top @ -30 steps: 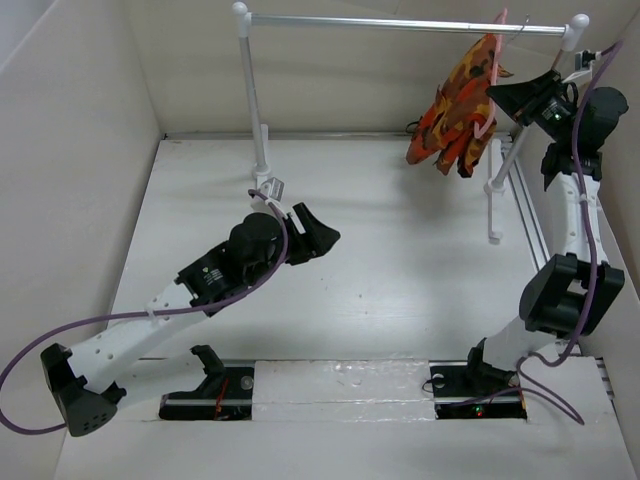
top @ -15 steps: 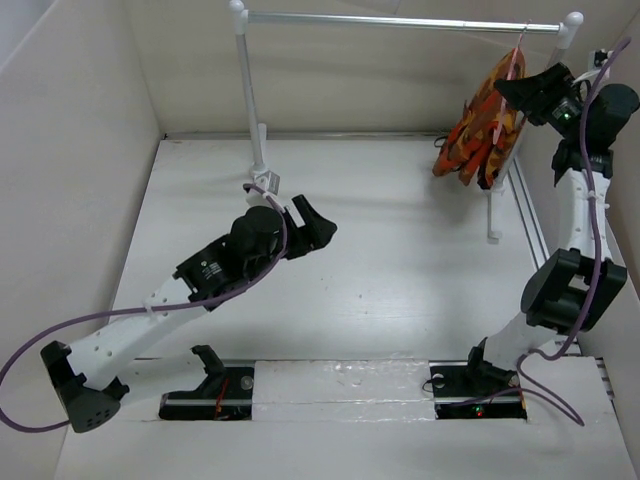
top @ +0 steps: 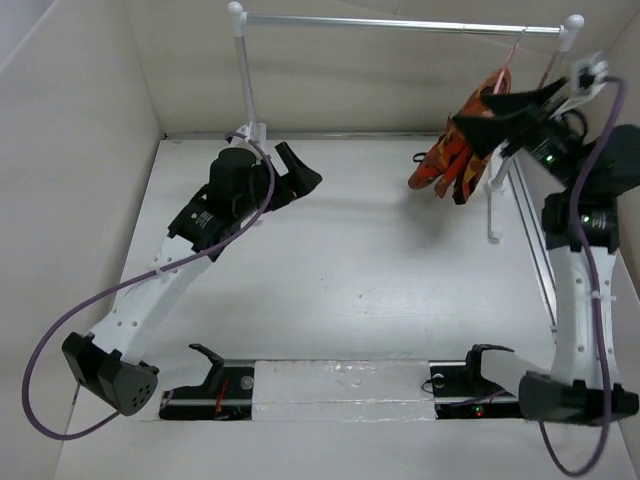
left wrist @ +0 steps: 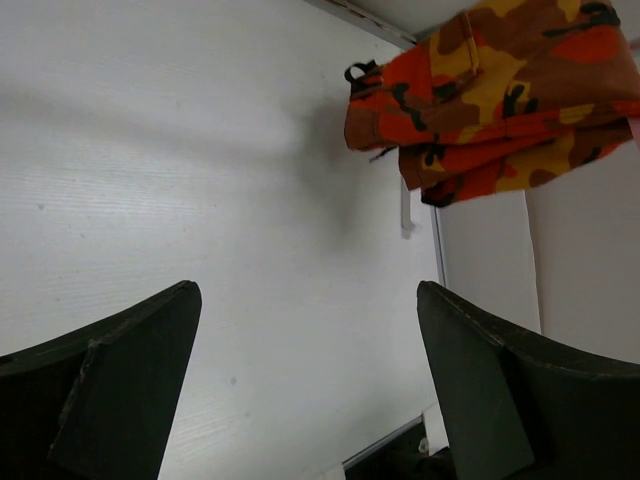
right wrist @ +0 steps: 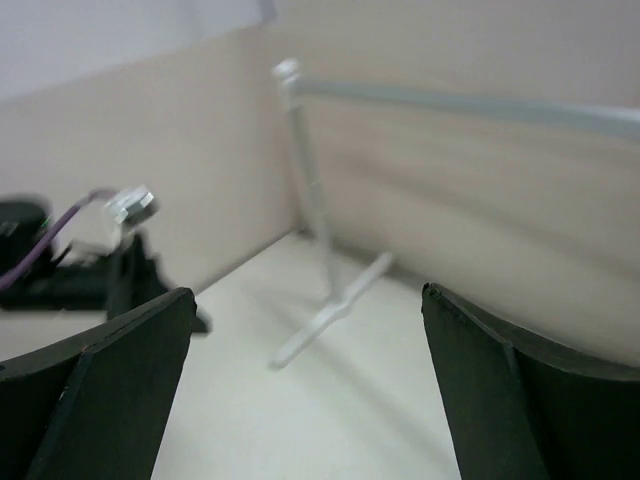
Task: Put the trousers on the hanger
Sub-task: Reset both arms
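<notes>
Two wide-open, empty hands: left hand [left wrist: 305, 290], right hand [right wrist: 308, 295] near trousers [top: 450, 155].

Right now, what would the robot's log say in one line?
trousers: on hanger, hanging from rail | left hand: open, empty | right hand: open, empty, beside trousers

White-posted rail [top: 400, 23] at white table's [top: 400, 280] far end
</notes>
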Robot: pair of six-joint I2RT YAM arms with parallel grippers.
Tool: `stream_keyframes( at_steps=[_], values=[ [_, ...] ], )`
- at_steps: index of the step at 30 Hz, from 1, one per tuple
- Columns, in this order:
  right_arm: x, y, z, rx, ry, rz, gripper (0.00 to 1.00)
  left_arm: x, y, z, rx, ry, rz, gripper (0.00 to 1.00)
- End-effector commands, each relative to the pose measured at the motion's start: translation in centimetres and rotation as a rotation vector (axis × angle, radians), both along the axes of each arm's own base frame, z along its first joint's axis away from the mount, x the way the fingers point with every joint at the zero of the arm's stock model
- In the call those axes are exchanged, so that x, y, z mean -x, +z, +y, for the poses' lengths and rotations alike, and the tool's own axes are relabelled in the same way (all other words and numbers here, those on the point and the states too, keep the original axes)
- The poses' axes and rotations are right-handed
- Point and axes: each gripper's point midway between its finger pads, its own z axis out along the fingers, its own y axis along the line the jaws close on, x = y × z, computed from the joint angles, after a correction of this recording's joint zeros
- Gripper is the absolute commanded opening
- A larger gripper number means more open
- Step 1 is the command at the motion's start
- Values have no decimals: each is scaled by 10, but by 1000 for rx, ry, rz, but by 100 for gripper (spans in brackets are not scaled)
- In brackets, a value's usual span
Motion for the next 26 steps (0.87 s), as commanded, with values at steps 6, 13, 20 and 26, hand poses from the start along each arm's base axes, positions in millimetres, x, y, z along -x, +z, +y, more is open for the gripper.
stream_keyframes(
  at_steps=[6, 13, 20, 26],
  values=[
    [72, -151, 113, 268, 236, 164, 100, 42, 8, 33, -14, 7, -94, 86],
    [129, -276, 104, 378, 247, 356, 100, 86, -46, 79, 17, 147, -24, 86],
    [133, -305, 85, 423, 161, 421, 100, 103, -85, 81, 77, 144, 23, 83],
    [122, -304, 83, 438, 148, 435, 100, 97, -80, 74, 74, 120, 9, 84]
  ],
)
